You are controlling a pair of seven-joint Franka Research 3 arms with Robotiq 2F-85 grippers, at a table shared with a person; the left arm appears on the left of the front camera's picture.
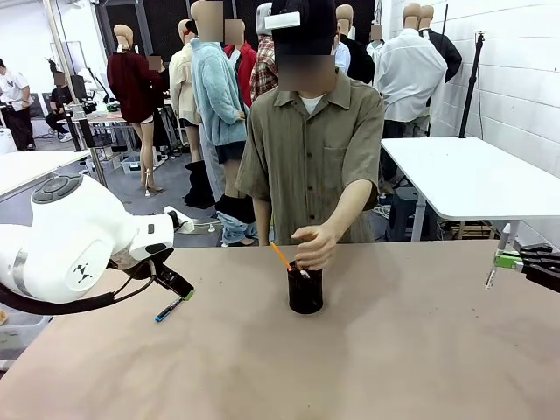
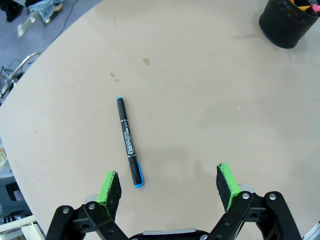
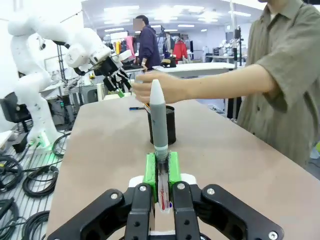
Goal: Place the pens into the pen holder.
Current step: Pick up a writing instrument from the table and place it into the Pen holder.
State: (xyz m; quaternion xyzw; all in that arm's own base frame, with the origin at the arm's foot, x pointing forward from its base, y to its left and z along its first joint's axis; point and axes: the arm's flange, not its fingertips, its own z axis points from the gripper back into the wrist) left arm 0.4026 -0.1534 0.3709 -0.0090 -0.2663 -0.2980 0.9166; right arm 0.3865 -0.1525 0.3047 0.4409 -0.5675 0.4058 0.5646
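The black mesh pen holder stands mid-table. A person's hand is over it, and the orange pencil leans with its lower end in the cup. The dark blue marker lies flat on the table at the left. My left gripper hovers just above it, open and empty; in the left wrist view the marker lies by the left finger. My right gripper is shut on the silver-white pen, pointing at the holder; in the front view it is at the far right edge.
The person stands at the far side of the table with a forearm stretched over the holder. A white table stands behind at the right. Bare tabletop lies between the holder and my right gripper.
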